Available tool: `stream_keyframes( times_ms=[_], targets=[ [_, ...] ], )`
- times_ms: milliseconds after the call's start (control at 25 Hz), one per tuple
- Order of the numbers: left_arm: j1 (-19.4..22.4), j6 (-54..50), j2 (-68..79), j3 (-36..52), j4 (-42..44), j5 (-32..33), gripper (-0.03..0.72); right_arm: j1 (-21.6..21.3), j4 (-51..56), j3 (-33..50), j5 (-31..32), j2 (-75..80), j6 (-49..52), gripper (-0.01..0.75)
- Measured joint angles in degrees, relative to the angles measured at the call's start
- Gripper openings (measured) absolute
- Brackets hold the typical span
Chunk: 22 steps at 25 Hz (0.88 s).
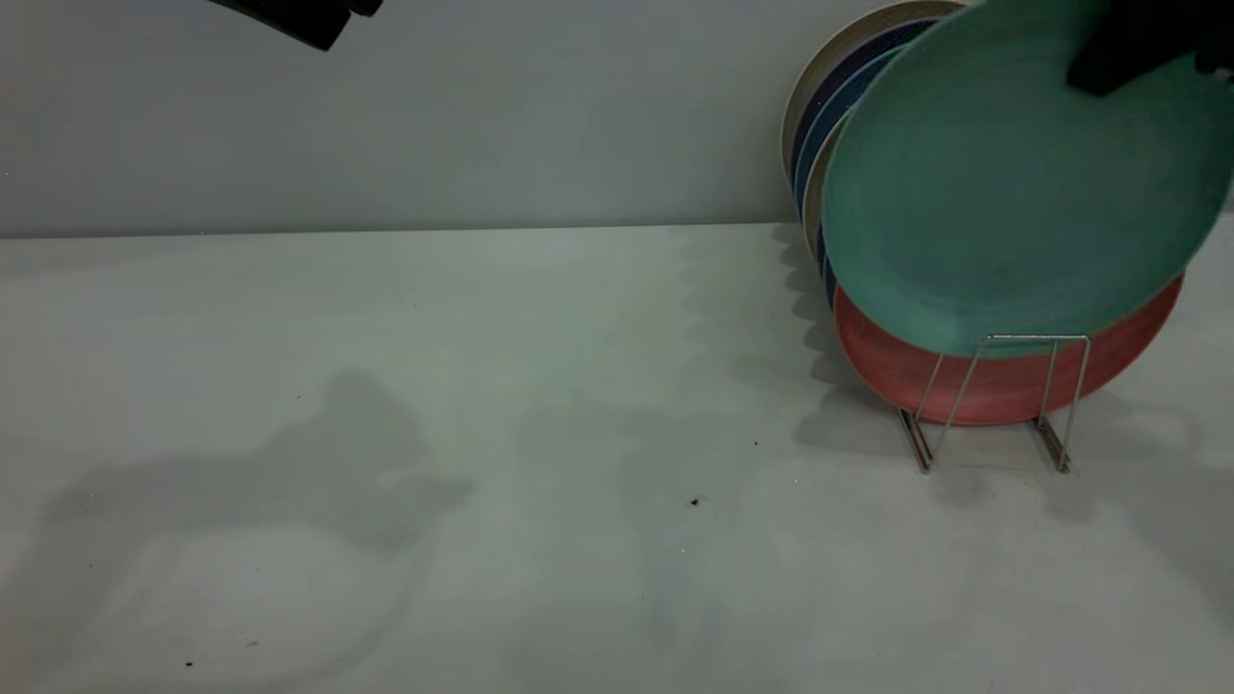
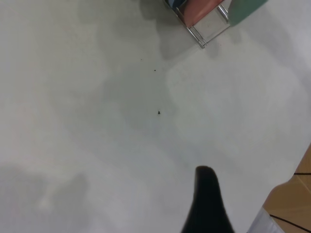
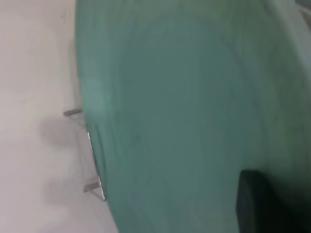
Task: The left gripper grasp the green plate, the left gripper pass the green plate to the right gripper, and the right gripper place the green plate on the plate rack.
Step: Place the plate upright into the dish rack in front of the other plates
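Note:
The green plate (image 1: pixel 993 193) hangs tilted at the right, in front of a salmon-pink plate (image 1: pixel 974 386). Its lower rim is level with the top of the front loop of the plate rack (image 1: pixel 1051 386). My right gripper (image 1: pixel 1133 43) is shut on the plate's upper rim. In the right wrist view the green plate (image 3: pixel 184 111) fills the frame, with one of the fingers (image 3: pixel 265 204) on it and the rack wires (image 3: pixel 95 187) beside it. My left gripper (image 1: pixel 308 14) is high at the far left, open and empty. One of its fingers (image 2: pixel 208 199) shows in the left wrist view.
Blue plates (image 1: pixel 829 106) and cream plates stand farther back in the rack. The left wrist view shows the rack (image 2: pixel 204 36), the pink plate (image 2: pixel 197 9) and the green plate's edge (image 2: pixel 245 7) far off. The table edge (image 2: pixel 286 179) is near the left gripper.

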Motion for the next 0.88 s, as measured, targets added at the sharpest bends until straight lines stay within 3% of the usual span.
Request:
stream_keyframes(
  times_ms=[240,320,480,640,880],
  targets=[
    [0.0,0.0,0.0,0.0,0.0,-0.18,0.568,-0.64,0.29,0.0,-0.05,0.47,1.63,0.117],
    [0.0,0.0,0.0,0.0,0.0,-0.18,0.568,-0.64,0.92,0.0,0.39,0.47,2.8,0.162],
    [0.0,0.0,0.0,0.0,0.0,-0.18,0.568,-0.64,1.34,0.0,2.88,0.47,5.15,0.322],
    [0.0,0.0,-0.92,0.0,0.12,-0.36,0.568,-0.64,1.34,0.0,9.1,-0.75,7.71,0.439],
    [0.0,-2.34,-9.18,0.05,0.52,-0.42,0.568,-0.64,5.56,0.0,21.52,-9.42,16.67,0.462]
  ],
)
